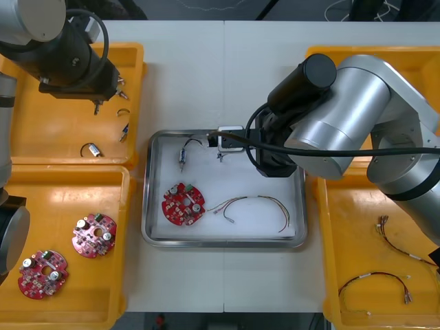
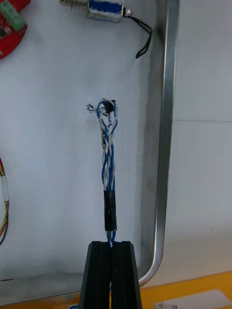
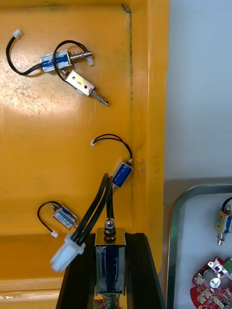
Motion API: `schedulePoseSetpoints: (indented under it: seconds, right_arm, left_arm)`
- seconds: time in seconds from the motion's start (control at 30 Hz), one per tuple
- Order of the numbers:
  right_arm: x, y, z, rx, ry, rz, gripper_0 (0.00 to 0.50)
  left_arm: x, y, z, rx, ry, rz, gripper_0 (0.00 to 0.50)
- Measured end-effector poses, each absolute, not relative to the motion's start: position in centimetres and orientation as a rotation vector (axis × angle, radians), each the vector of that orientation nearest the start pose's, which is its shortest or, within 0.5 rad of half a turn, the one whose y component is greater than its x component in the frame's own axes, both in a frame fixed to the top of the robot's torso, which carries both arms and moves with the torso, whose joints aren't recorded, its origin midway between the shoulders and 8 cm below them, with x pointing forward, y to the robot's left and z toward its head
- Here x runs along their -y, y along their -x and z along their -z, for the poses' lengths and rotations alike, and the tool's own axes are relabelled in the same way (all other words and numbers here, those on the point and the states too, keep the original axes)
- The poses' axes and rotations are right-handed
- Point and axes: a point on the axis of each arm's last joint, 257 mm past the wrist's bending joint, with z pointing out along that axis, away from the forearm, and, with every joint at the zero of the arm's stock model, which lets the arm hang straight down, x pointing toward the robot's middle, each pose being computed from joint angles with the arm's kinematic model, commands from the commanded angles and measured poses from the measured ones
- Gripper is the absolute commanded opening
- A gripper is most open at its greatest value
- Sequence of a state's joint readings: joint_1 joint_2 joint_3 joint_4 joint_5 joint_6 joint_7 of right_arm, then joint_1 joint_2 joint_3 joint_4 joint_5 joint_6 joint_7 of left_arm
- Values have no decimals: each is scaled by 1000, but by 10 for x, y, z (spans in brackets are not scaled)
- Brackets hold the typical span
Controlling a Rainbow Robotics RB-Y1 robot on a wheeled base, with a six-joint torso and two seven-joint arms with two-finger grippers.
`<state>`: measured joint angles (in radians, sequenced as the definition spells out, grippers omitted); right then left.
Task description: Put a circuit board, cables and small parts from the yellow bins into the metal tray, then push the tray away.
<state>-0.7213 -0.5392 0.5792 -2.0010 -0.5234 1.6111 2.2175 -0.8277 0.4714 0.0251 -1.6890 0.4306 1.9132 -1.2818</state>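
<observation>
right jaws clamp blue-white cable point(image 2: 107, 145) at 12 o'clock over tray point(image 1: 223, 243), left jaws clamp small metal part point(image 3: 110, 260) over 10 o'clock bin point(image 3: 48, 145).

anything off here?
Nothing stands out. Circuit board, red and yellow cable and a small metal part lie in the metal tray; right gripper above it grips the twisted cable; left gripper over a yellow bin grips another part.

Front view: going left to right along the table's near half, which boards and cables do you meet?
First board in left bin → second board there → third board in tray → red and yellow cable in tray → cables in right bin.
</observation>
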Motion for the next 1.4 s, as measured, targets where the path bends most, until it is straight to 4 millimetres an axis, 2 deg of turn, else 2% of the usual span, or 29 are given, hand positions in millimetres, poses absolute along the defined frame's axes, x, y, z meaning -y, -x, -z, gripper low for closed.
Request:
schedulePoseSetpoints:
  seconds: [0.23, 0.67, 0.73, 0.77, 0.8, 0.87, 0.9, 1.2, 1.4]
  right_arm:
    - [92, -486, 199, -1798, 1864, 457, 0]
    - [101, -507, 234, -1821, 1863, 481, 0]
    - [103, -506, 239, -1832, 1870, 483, 122]
    - [104, -506, 241, -1835, 1872, 483, 269]
    - [104, -506, 242, -1836, 1874, 483, 381]
    - [104, -505, 243, -1837, 1876, 482, 482]
    - [104, -505, 243, -1837, 1876, 481, 500]
    - [99, -503, 235, -1808, 1877, 492, 500]
    - [97, -483, 223, -1799, 1929, 515, 500]
  left_arm:
    - [-249, -534, 97, -2577, -1, 2, 1]
    - [-247, -534, 98, -2579, -5, 7, 1]
    - [-247, -534, 98, -2579, -5, 8, 1]
    - [-247, -534, 98, -2579, -5, 8, 1]
    - [-247, -534, 98, -2579, -5, 8, 1]
    - [-247, -534, 98, -2579, -5, 8, 2]
    - [-247, -534, 98, -2579, -5, 8, 3]
    - [-247, -534, 98, -2579, -6, 9, 1]
    - [-245, -533, 98, -2582, -14, 19, 3]
